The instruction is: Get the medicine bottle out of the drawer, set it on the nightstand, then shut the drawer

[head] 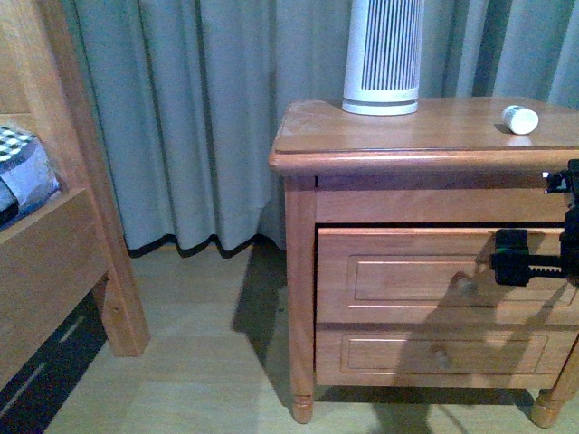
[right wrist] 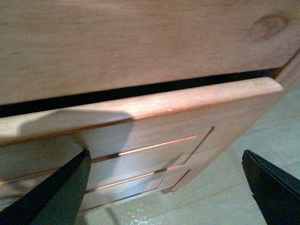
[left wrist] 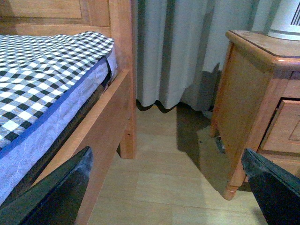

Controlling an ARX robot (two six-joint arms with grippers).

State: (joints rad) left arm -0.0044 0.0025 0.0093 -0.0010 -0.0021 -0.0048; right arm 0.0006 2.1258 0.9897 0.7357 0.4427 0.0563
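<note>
The medicine bottle (head: 520,118), small and white, lies on its side on the nightstand (head: 398,136) top near the right edge. The upper drawer (head: 407,276) stands out a little from the cabinet, with a dark gap above its front (right wrist: 140,105). Its round knob (head: 466,287) is in shadow. My right gripper (head: 534,259) hovers open just in front of the drawer's right part, holding nothing. In the right wrist view that gripper (right wrist: 164,187) faces the drawer front close up. My left gripper (left wrist: 166,192) is open and empty over the floor between bed and nightstand, out of the front view.
A tall ribbed white appliance (head: 383,56) stands on the nightstand top at the back. The lower drawer (head: 434,353) is shut. A wooden bed frame (head: 63,235) with a checked cover (left wrist: 42,70) stands to the left. Grey curtains (head: 199,117) hang behind, above pale wood floor (head: 199,362).
</note>
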